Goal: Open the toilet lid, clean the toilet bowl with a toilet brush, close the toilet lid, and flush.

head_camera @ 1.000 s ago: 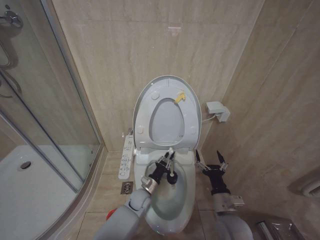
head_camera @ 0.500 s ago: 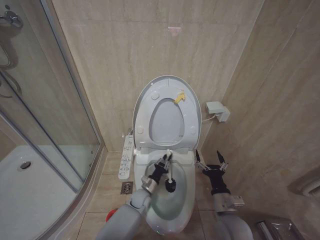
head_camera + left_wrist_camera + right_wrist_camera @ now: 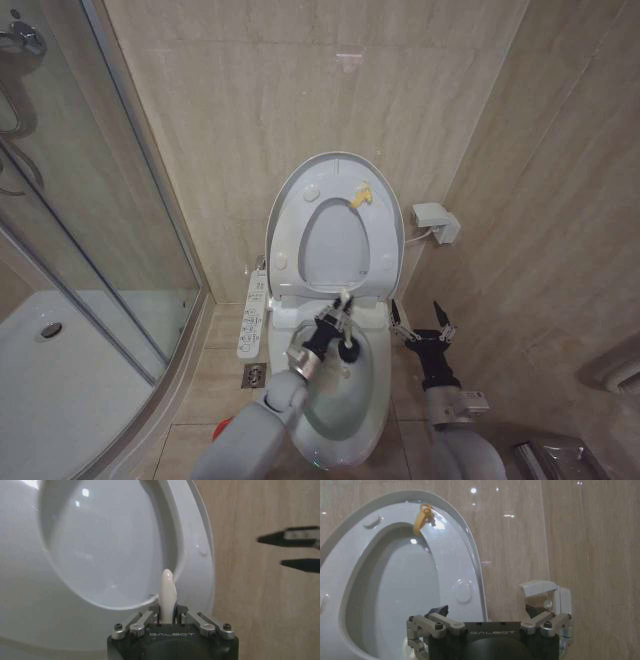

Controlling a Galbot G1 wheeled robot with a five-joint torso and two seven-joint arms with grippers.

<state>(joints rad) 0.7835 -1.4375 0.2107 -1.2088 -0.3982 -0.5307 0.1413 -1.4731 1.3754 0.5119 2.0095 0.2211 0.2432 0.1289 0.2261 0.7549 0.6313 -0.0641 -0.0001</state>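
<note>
Currently the toilet lid (image 3: 335,170) stands upright against the beige tiled wall (image 3: 250,110) at 12 o'clock in the head view, seat ring (image 3: 380,250) raised flat against it, yellow tag (image 3: 360,196) near the ring's upper edge. Toilet bowl (image 3: 372,400) sits open below, at centre toward 6 o'clock. Left gripper (image 3: 336,322) is over the rear part of the bowl, just under the raised seat, jaws narrow and clamped on the toilet brush (image 3: 344,333); the white handle tip sticks up past the jaws, and a dark lump at the lower end inside the bowl is probably the brush head, hard to tell from here. In the left wrist view the same gripper (image 3: 168,615) pinches the white handle (image 3: 167,588), with the lifted seat and lid (image 3: 195,536) behind it. Right gripper (image 3: 421,322) hangs at about 3 o'clock of the bowl, just beside its rim and apart from it, jaws spread wide, holding nothing; its two black tips also show far off in the left wrist view (image 3: 295,549). Right wrist view: that gripper (image 3: 487,615) faces the lid (image 3: 452,525) and tag (image 3: 423,517), with a white wall box (image 3: 542,592) close by. Long button panel (image 3: 254,315) lies at 9 o'clock of the bowl, glass shower door (image 3: 70,230) farther out, red holder cup (image 3: 221,429) on the floor at about 7 o'clock.
</note>
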